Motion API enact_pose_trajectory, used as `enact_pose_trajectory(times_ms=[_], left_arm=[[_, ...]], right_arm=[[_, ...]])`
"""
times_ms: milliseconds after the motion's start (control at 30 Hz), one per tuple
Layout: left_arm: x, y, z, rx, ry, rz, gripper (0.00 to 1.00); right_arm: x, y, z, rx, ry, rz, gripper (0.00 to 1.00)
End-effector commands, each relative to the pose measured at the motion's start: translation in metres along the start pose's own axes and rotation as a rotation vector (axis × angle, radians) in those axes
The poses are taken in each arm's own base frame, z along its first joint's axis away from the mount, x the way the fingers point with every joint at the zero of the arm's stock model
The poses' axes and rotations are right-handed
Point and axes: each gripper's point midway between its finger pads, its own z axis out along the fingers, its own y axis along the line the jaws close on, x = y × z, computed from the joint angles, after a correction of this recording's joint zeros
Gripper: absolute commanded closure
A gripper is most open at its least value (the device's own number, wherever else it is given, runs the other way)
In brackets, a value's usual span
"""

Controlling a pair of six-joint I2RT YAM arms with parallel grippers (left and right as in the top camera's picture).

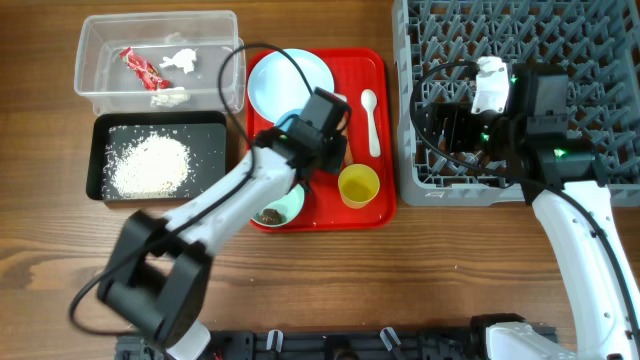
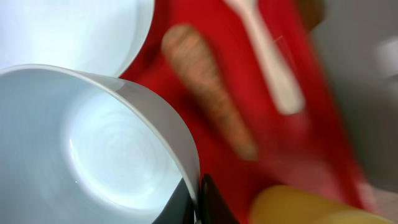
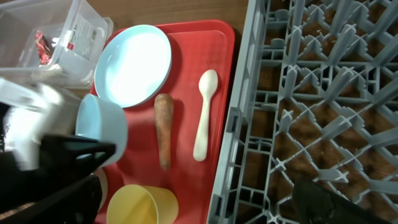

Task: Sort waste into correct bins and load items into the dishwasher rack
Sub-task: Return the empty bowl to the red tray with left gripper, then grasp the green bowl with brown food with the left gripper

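On the table [image 1: 330, 290], rice [image 1: 148, 162] is lying binned beside the tray [image 1: 350, 70], carrot [image 3: 163, 130] waiting on it; left gripper [image 2: 198, 198] is clamping a pale blue bowl [image 2: 93, 143], right gripper [image 1: 460, 125] hiding its jaws.

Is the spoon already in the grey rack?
No, the spoon lies on the red tray, beside the carrot.

Brown wooden table [image 1: 420, 270], planks running sideways (grain plainly visible), soft even light, faint shadows
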Motion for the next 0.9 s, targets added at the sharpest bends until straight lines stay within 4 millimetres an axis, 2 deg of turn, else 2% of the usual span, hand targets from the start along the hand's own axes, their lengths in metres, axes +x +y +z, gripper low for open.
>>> enact_pose_trajectory(times_ms=[0,67,100,133,167,200,233,267,333,400,500,633,667,767,833,867], left_arm=[[0.009,0.02,0.018,-0.116,0.029,0.04,0.96],[0.01,0.019,0.018,-0.115,0.031,0.044,0.96],[0.012,0.018,0.018,-0.115,0.036,0.046,0.89],[0.013,0.019,0.016,-0.117,0.044,0.047,0.69],[0.012,0.019,0.007,-0.115,0.052,0.047,0.45],[0.007,0.019,-0.007,-0.114,0.049,0.035,0.3],[-0.002,0.018,-0.027,-0.111,0.036,0.005,0.24],[-0.005,0.018,-0.039,-0.106,0.028,-0.011,0.22],[-0.002,0.008,-0.069,-0.031,0.038,-0.017,0.22],[0.021,0.008,-0.075,-0.02,0.131,-0.075,0.26],[0.071,0.011,-0.054,-0.025,0.286,-0.11,0.32],[0.114,0.015,-0.033,-0.034,0.391,-0.131,0.44],[0.119,0.015,-0.03,-0.03,0.393,-0.133,0.46],[0.13,0.014,-0.018,-0.005,0.386,-0.14,0.61],[0.136,0.015,-0.012,-0.007,0.381,-0.157,0.64],[0.139,0.015,-0.009,-0.011,0.376,-0.185,0.71]], right_arm=[[-0.003,0.001,-0.001,0.006,0.004,0.001,0.0],[-0.003,0.001,-0.001,0.006,0.003,0.001,0.0],[-0.003,0.001,-0.001,0.006,0.004,0.001,0.0],[-0.002,0.001,-0.001,0.006,0.007,0.002,0.0],[-0.002,0.001,-0.001,0.007,0.009,0.003,0.0],[-0.002,0.001,-0.001,0.007,0.009,0.002,0.0],[-0.002,0.001,-0.001,0.006,0.008,0.002,0.0],[-0.002,0.001,-0.001,0.007,0.009,0.003,0.0],[-0.001,0.001,-0.001,0.007,0.01,0.004,0.0],[-0.002,0.001,-0.001,0.007,0.01,0.003,0.0],[-0.002,0.001,-0.001,0.007,0.009,0.002,0.0],[-0.001,0.001,-0.001,0.007,0.012,0.004,0.0],[-0.001,0.001,-0.001,0.006,0.012,0.004,0.0],[-0.001,0.001,-0.001,0.006,0.012,0.004,0.0],[-0.001,0.001,-0.001,0.007,0.012,0.004,0.01],[-0.001,0.001,-0.001,0.007,0.013,0.004,0.0]])
